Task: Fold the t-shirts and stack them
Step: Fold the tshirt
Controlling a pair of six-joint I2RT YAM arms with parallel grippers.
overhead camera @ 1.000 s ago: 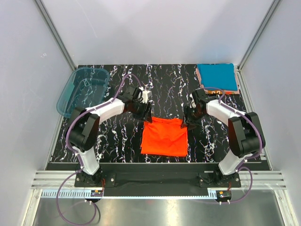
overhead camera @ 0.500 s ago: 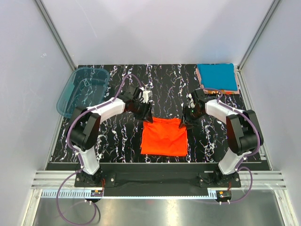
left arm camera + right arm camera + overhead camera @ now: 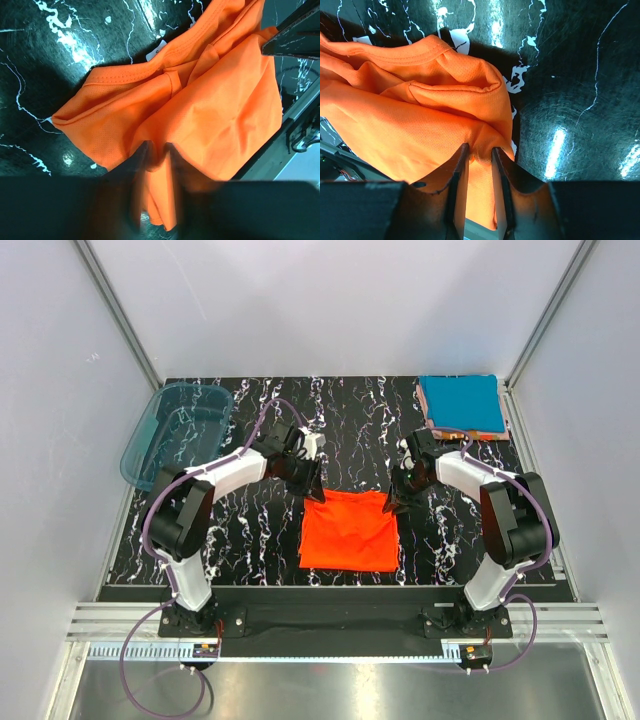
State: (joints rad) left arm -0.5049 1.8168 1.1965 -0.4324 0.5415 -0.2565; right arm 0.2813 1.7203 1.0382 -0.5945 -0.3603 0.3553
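Observation:
A bright orange-red t-shirt (image 3: 350, 530) lies partly folded in the middle of the black marble table (image 3: 350, 430). My left gripper (image 3: 310, 487) is shut on its far left corner; the wrist view shows cloth (image 3: 200, 115) pinched between the fingers (image 3: 132, 172). My right gripper (image 3: 393, 500) is shut on its far right corner, with cloth (image 3: 420, 120) bunched between the fingers (image 3: 457, 165). A teal blue t-shirt (image 3: 460, 402) is folded square at the far right, with pinkish-orange edges (image 3: 478, 434) of other shirts under it.
A translucent teal plastic tub (image 3: 175, 432) stands at the far left of the table. White enclosure walls with metal frame posts close in the left, right and back. The table's front edge (image 3: 340, 590) runs just beyond the arm bases.
Both grippers, still holding the orange-red shirt's far corners, have shifted slightly; the shirt's far edge has stayed where it was.

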